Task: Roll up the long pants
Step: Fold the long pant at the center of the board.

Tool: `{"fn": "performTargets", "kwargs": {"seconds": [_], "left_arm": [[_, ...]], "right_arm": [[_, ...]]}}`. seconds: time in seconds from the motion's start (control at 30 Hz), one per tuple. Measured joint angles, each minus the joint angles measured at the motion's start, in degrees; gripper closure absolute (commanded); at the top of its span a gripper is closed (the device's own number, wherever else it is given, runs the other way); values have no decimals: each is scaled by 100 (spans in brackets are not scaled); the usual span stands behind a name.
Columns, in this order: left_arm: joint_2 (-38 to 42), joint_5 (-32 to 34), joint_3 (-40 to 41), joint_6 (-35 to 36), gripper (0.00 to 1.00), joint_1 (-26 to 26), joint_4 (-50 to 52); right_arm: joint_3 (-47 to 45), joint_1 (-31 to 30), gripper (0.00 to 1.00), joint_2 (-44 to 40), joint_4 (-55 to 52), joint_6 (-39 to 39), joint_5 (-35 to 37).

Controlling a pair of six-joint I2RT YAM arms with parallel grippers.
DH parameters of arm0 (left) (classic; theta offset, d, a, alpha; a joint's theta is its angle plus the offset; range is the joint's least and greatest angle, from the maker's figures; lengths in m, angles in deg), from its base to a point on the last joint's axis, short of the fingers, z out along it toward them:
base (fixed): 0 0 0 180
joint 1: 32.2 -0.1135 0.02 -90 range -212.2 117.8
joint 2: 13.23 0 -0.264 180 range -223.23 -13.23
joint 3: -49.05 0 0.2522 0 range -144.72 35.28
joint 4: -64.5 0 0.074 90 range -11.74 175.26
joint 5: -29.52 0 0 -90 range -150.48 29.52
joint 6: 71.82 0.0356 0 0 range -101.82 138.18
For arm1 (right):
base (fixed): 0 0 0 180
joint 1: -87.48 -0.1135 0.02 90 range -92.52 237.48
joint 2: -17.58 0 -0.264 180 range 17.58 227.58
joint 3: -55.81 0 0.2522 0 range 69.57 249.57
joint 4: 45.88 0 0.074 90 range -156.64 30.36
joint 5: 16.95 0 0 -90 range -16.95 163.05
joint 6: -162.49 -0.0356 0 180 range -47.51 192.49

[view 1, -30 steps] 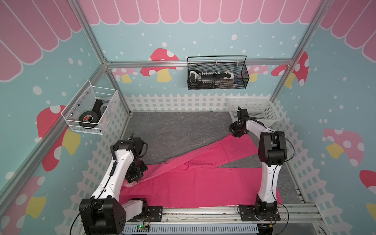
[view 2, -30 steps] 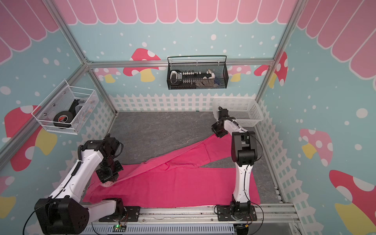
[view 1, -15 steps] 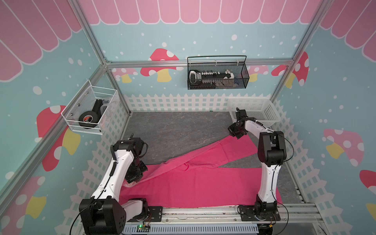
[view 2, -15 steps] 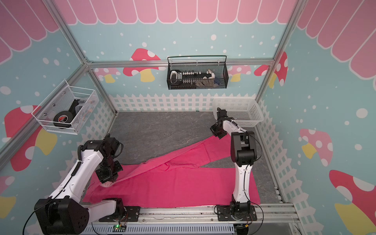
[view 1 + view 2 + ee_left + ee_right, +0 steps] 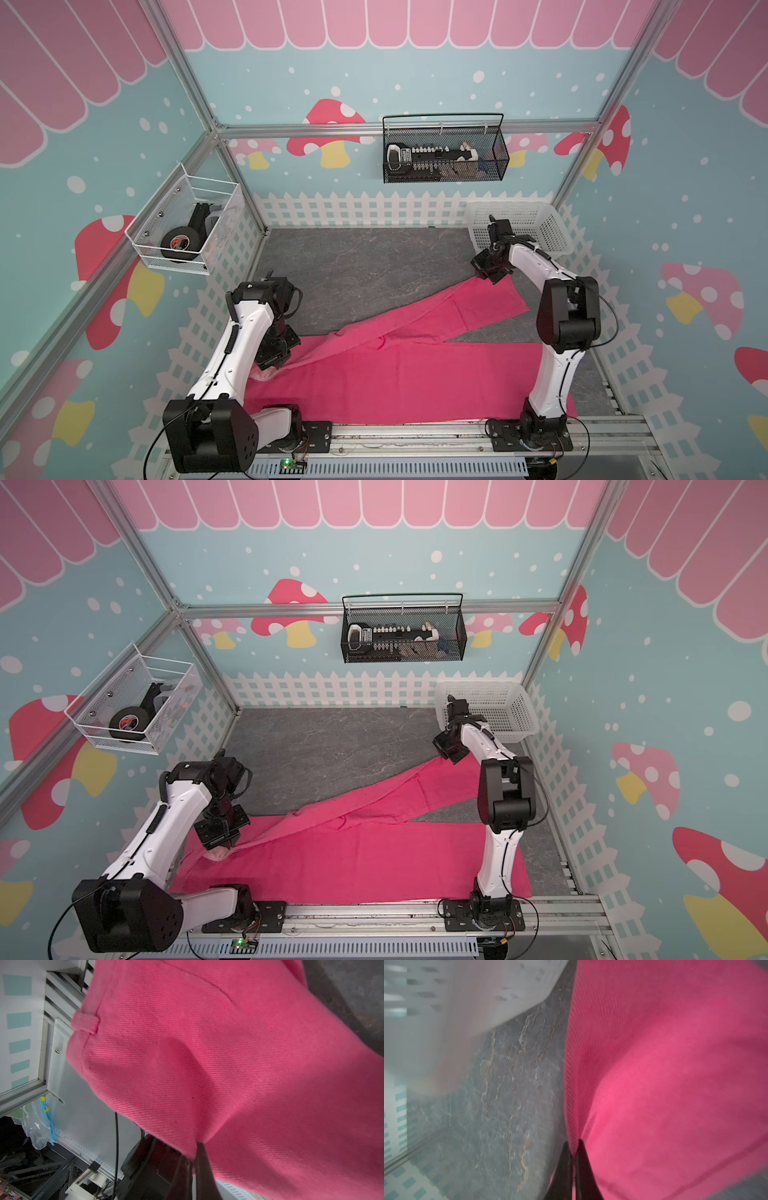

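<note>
The long pants point(image 5: 395, 374) point(image 5: 353, 854) are hot pink and lie spread on the grey mat. One leg runs along the front rail. The other leg angles back to the right, toward the white basket. My left gripper point(image 5: 272, 365) point(image 5: 220, 848) is at the waist end on the left; in the left wrist view it point(image 5: 196, 1153) is shut on a pinch of the pink cloth point(image 5: 228, 1064), near a belt loop point(image 5: 86, 1023). My right gripper point(image 5: 488, 276) point(image 5: 451, 758) is at the far end of the angled leg. In the right wrist view it point(image 5: 574, 1145) is closing on the edge of the cloth point(image 5: 675, 1064).
A white plastic basket point(image 5: 540, 232) point(image 5: 507, 712) stands in the back right corner, close behind my right gripper. A black wire basket point(image 5: 444, 153) hangs on the back wall and a white wire one point(image 5: 183, 232) on the left wall. A white picket fence point(image 5: 353, 208) rims the grey mat point(image 5: 365, 266).
My right gripper has shifted only slightly at the leg's end, with its jaws drawn closer on the cloth. The left arm and the rest of the pants look unchanged.
</note>
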Motion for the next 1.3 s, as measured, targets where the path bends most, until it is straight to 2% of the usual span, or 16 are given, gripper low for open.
{"fn": "performTargets", "kwargs": {"seconds": [0.1,0.13,0.2,0.63,0.73,0.9,1.03,1.13,1.3], "left_arm": [[26,20,0,0,100,0,22],[26,24,0,0,100,0,20],[26,37,0,2,100,2,22],[-26,142,-44,20,100,4,61],[-138,234,-192,20,100,4,85],[-223,433,-522,22,100,4,98],[-219,457,-562,22,100,4,105],[-221,393,-527,20,100,4,105],[-343,269,-433,39,100,4,142]], "right_arm": [[-9,-70,69,33,-55,4,24],[-13,-79,76,33,-52,4,31],[-31,-98,99,33,-52,46,52],[-96,-103,100,-227,-485,92,144],[-260,-103,100,-787,-927,164,243],[-841,-31,100,-2363,-1749,313,431],[-1285,258,100,-3453,-2583,369,505],[-1628,474,100,-3967,-3279,376,553],[-2284,505,100,-4441,-4269,382,492]]}}
